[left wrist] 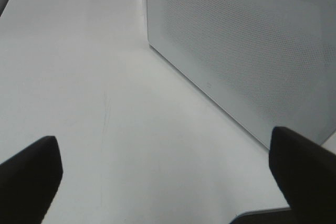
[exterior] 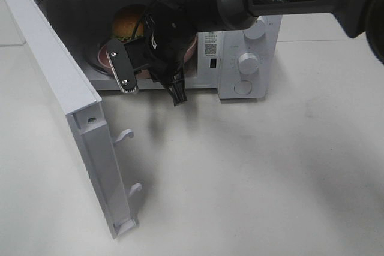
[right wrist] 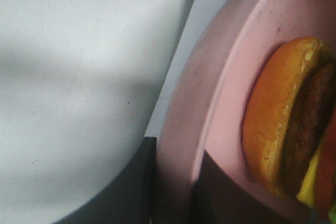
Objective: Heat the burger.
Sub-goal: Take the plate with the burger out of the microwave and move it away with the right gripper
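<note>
The burger point(exterior: 128, 21), with its golden-brown bun, sits on a round pink plate point(exterior: 99, 59) inside the open white microwave point(exterior: 249, 40). My right gripper point(exterior: 147, 70) reaches into the opening from the upper right. In the right wrist view the burger point(right wrist: 278, 114) covers only part of the plate point(right wrist: 231, 77), and the right gripper point(right wrist: 173, 187) is shut on the plate's rim, one dark finger point(right wrist: 126, 192) outside it and one inside. My left gripper point(left wrist: 168, 182) hovers open over the bare table beside the microwave's perforated wall point(left wrist: 247, 51).
The microwave door point(exterior: 60, 70) stands swung open toward the front left, its latch hooks point(exterior: 123, 136) sticking out. Two knobs point(exterior: 248, 63) are on the control panel at the right. White tabletop point(exterior: 252, 172) stretches in front.
</note>
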Action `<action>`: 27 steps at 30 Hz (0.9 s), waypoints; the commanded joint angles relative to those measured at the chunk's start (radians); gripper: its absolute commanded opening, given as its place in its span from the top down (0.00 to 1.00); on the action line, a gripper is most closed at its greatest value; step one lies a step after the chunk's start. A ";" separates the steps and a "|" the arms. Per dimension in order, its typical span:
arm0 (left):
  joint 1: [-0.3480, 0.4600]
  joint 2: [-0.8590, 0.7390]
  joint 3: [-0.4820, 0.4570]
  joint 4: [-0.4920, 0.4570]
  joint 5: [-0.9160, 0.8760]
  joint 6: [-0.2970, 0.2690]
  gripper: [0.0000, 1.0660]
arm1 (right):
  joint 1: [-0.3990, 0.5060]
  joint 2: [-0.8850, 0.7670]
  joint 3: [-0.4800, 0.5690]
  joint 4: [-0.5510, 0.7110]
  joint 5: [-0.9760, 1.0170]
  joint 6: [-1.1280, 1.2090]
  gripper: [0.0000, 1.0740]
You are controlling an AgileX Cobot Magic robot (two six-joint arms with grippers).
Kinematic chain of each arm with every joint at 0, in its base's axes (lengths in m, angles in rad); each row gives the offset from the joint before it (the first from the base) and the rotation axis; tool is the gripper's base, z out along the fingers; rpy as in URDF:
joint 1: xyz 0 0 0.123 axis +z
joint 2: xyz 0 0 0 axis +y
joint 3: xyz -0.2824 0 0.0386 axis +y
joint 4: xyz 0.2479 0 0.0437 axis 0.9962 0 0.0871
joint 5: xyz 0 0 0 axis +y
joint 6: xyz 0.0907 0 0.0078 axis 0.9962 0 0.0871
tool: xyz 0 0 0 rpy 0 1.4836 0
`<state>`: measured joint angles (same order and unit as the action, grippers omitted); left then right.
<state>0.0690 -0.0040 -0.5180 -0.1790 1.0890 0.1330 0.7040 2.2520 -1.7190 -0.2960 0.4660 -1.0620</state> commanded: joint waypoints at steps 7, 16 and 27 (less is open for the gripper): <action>0.005 -0.008 0.000 -0.006 -0.014 -0.006 0.05 | -0.008 -0.131 0.191 -0.001 -0.183 -0.111 1.00; 0.005 -0.008 0.000 -0.006 -0.014 -0.005 0.05 | -0.017 -0.208 0.298 0.026 -0.289 -0.146 1.00; 0.005 -0.008 0.000 -0.006 -0.014 -0.006 0.05 | -0.052 -0.319 0.483 0.138 -0.443 -0.285 1.00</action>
<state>0.0690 -0.0040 -0.5180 -0.1790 1.0890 0.1330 0.6660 1.9690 -1.2350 -0.1740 0.0790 -1.3370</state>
